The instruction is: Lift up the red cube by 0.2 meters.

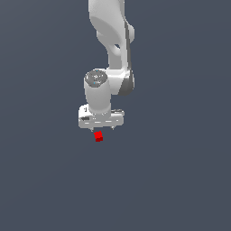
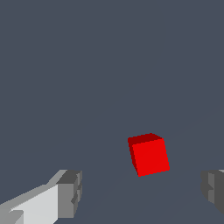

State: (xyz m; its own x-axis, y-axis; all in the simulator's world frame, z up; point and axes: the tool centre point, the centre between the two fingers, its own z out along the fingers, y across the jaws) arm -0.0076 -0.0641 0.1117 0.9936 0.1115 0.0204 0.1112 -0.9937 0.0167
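Note:
The red cube (image 1: 99, 136) is a tiny bright red block on the plain dark grey floor. My white gripper (image 1: 103, 129) hangs pointing down just above it, with the cube slightly toward the exterior view's left of the hand's middle. In the wrist view the red cube (image 2: 149, 155) shows between and beyond the two grey fingertips (image 2: 70, 194), nearer to one of them. The gripper (image 2: 141, 192) is open wide, and nothing touches the cube.
The white arm (image 1: 113, 40) rises straight up from the hand toward the top of the exterior view. Around the cube only the uniform dark grey floor (image 1: 180, 180) shows.

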